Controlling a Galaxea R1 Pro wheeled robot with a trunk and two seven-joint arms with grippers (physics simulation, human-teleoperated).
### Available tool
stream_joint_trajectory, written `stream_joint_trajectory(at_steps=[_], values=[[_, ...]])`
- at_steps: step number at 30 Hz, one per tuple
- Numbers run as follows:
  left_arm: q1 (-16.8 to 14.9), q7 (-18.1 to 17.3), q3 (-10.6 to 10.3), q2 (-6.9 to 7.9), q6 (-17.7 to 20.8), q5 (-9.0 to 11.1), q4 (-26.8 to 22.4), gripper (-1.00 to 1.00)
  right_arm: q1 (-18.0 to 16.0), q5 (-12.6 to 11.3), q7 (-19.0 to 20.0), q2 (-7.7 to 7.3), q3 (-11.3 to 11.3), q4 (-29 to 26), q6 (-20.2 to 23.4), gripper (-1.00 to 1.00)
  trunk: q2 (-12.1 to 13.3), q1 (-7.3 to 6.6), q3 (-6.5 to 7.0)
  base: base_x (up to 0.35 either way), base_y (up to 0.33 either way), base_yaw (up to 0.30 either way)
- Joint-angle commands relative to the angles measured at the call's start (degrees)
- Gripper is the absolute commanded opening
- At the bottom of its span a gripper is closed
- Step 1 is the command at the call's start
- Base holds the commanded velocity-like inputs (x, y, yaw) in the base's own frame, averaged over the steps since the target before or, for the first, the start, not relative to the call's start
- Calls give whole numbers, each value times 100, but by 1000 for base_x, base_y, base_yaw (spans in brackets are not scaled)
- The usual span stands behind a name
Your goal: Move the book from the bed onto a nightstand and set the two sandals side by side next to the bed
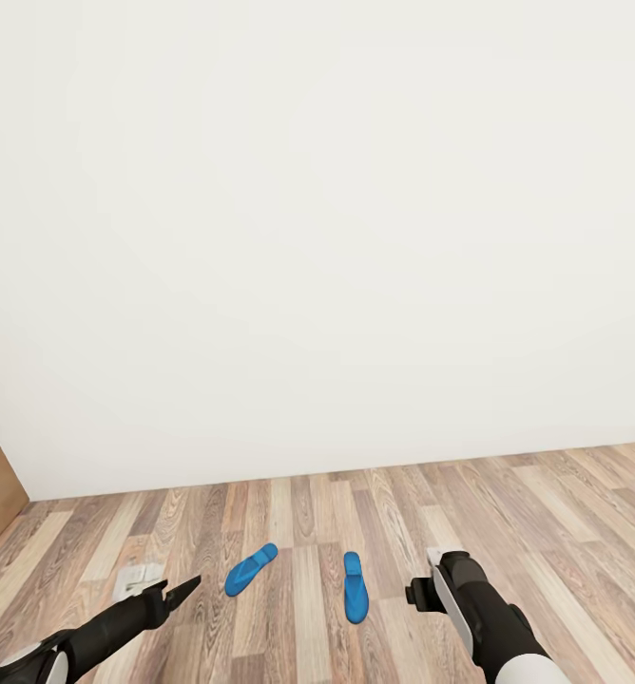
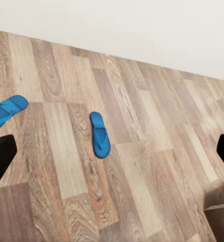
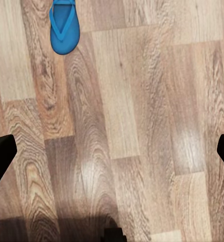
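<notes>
On the wood-plank floor (image 1: 546,513), two bright blue flat sandals (image 1: 251,568) (image 1: 355,586) lie between our wide-spread end effectors (image 1: 180,594) (image 1: 422,591), both empty.

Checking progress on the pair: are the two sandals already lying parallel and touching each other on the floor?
No: the left sandal lies angled, well apart from the right sandal, with bare floor between them.

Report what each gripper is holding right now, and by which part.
Nothing is held. The left gripper and right gripper are open and empty, above the floor; both sandals lie untouched on it.
</notes>
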Motion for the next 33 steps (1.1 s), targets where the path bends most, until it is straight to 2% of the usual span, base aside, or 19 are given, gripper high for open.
stream_joint_trajectory(at_steps=[1, 4, 33], values=[[-3, -12, 5, 0, 48, 41, 1, 100, -3, 4, -17, 3, -1, -6, 26, 100, -3, -1, -6, 0, 0, 0], [-3, -12, 6, 0, 49, 40, 2, 100, -3, 4, -14, 4, -1, -6, 26, 100, -3, -1, -6, 0, 0, 0], [-3, -4, 5, -11, 48, 40, 9, 100, -3, 4, -26, 13, 17, 1, 24, 100, -1166, 636, -527, 0, 0, 0]])
